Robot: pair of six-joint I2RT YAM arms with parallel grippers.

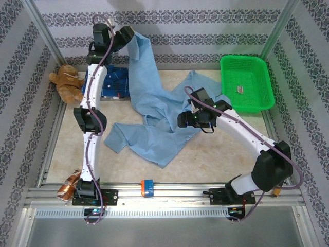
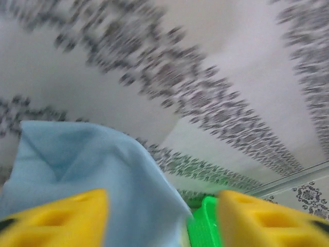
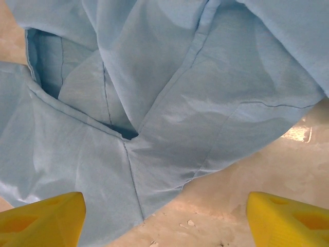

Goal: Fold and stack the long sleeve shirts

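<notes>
Left of the basket (image 1: 244, 58), the blue shirt (image 1: 154, 116) is being left crumpled across the table (image 1: 216, 154), with one end being hung high at the left gripper (image 1: 126, 36). The plaid shirt (image 1: 115, 82) is lying much farther left of the basket, near the bear (image 1: 67, 82).

Seemingly the shirt is being spread for folding. For that to be done well, the raised end is best being let down away from the heap, and an edge rather than a mid-panel is best being taken by the right gripper (image 1: 198, 99).

From above, the raised cloth is being read as gripped. By the left wrist view that is being corrected: the jaws are standing apart, with cloth draped against one finger and unpinched. By the right wrist view, wide-open, empty jaws are being shown over a seam and a hem.
</notes>
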